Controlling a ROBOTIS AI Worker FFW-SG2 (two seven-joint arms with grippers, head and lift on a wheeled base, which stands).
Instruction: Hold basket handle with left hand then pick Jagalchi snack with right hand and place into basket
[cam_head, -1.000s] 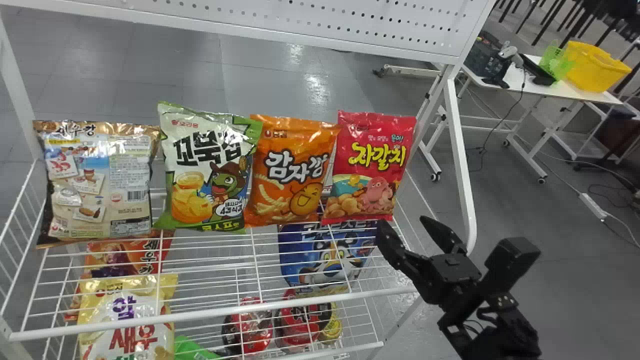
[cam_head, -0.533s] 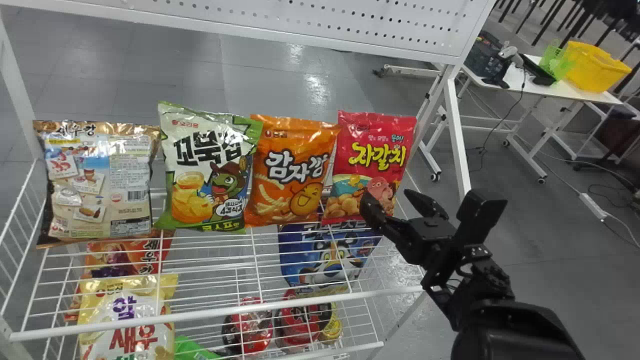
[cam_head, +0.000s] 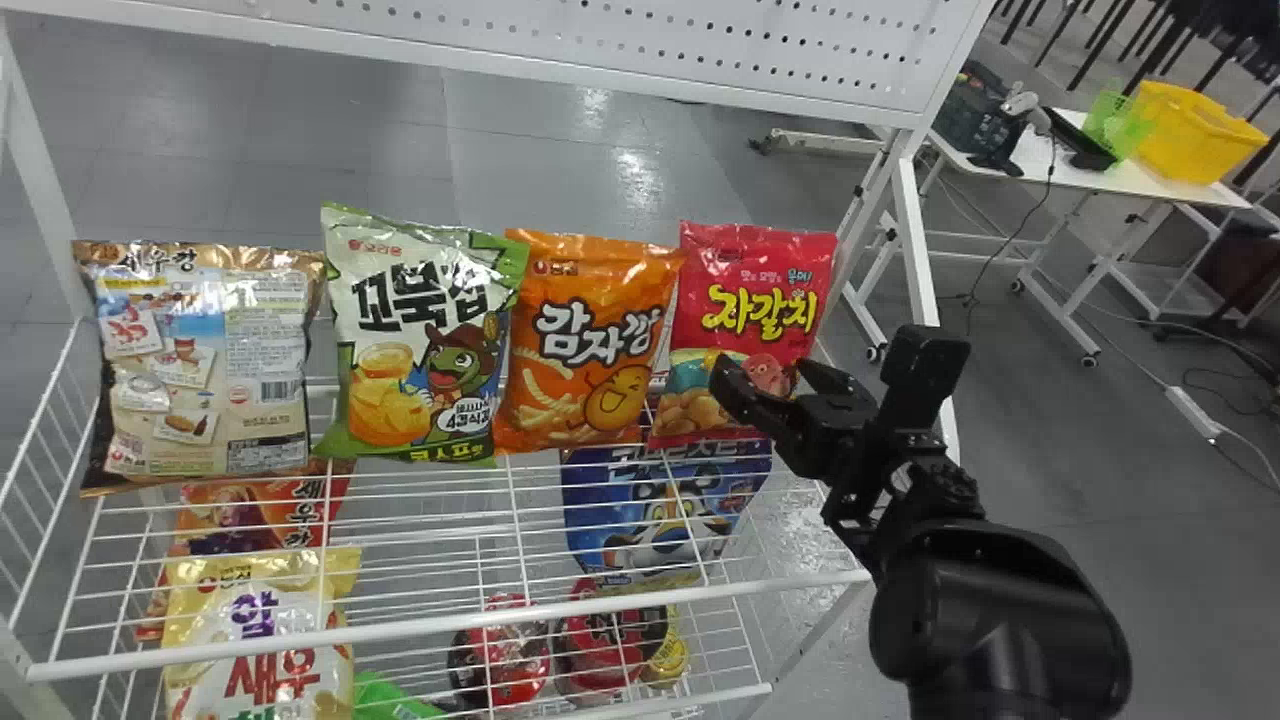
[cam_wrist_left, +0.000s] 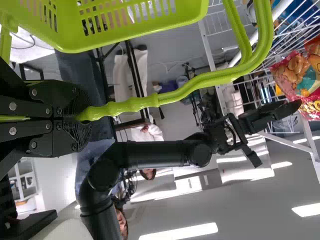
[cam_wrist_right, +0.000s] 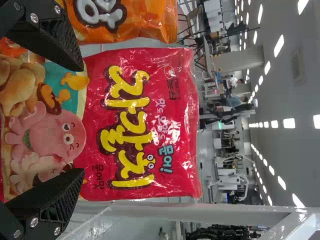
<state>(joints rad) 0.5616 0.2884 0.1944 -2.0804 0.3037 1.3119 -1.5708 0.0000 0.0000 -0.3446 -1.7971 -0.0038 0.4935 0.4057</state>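
Left hand: closed round the green basket handle, presumably to steady the basket for loading. Wire shelf: tan bag, green bag, orange bag, upright in a row, likely for easy picking. Jagalchi snack: upright, row's right end. Right hand: spread wide before its lower part, apparently to straddle it.

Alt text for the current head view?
The robot's right gripper, fingers open, is in front of the lower part of the red Jagalchi snack, beside orange, green-and-white and tan bags on a white wire rack. More packets lie below.
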